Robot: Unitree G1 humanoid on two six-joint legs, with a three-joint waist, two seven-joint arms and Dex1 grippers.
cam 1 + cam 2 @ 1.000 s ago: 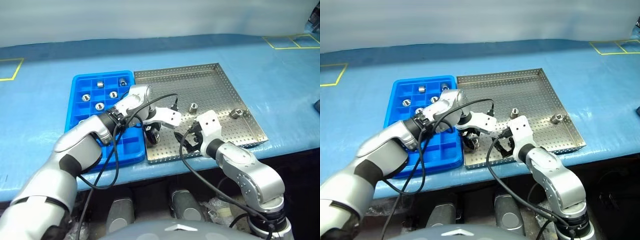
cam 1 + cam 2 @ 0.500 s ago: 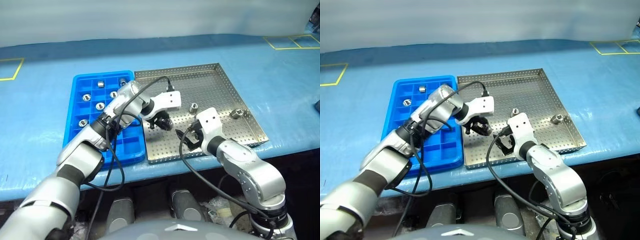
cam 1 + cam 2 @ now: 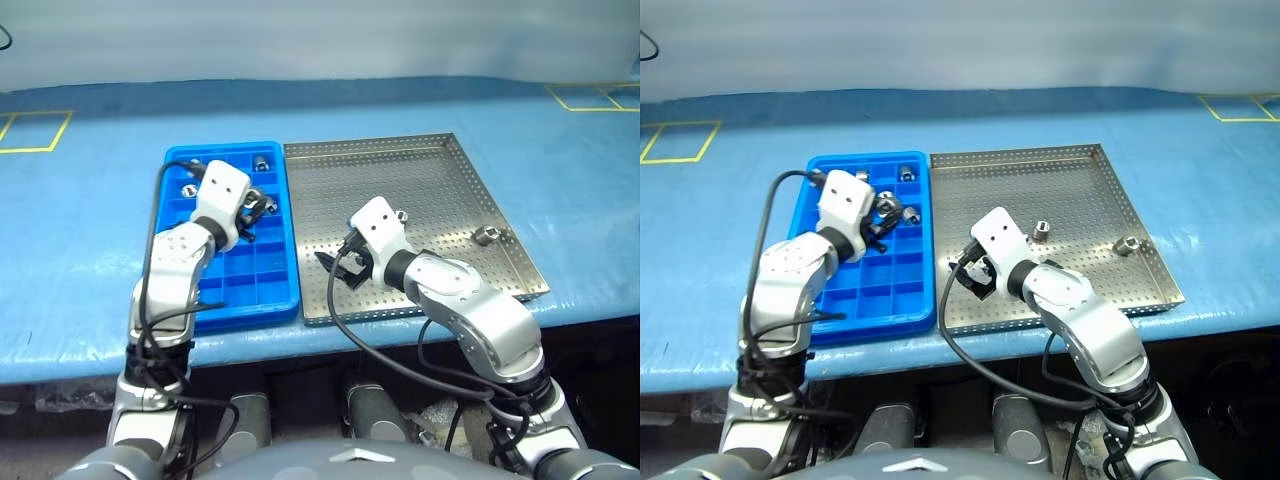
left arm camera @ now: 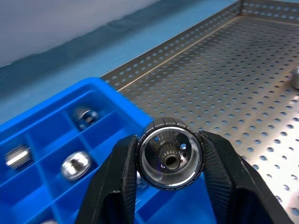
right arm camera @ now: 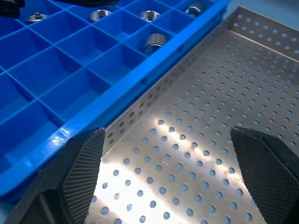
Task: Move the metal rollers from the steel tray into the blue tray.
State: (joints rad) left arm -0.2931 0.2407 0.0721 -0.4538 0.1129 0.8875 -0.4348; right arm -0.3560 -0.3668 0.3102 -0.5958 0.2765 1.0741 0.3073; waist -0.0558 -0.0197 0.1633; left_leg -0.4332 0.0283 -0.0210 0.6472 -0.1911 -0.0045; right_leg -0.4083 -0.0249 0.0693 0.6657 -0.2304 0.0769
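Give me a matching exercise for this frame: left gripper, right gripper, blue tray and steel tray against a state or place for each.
1. left gripper
2. right gripper
3. blue tray
4. steel tray

a. holds two loose metal rollers
b. open, low over perforated metal
c. shut on a roller
d. rollers sit in its far compartments

Pairs: 1-c, 2-b, 3-d, 4-a

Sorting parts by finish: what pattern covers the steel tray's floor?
Rows of small round holes across the steel tray, shiny silver; clearest in the right wrist view.
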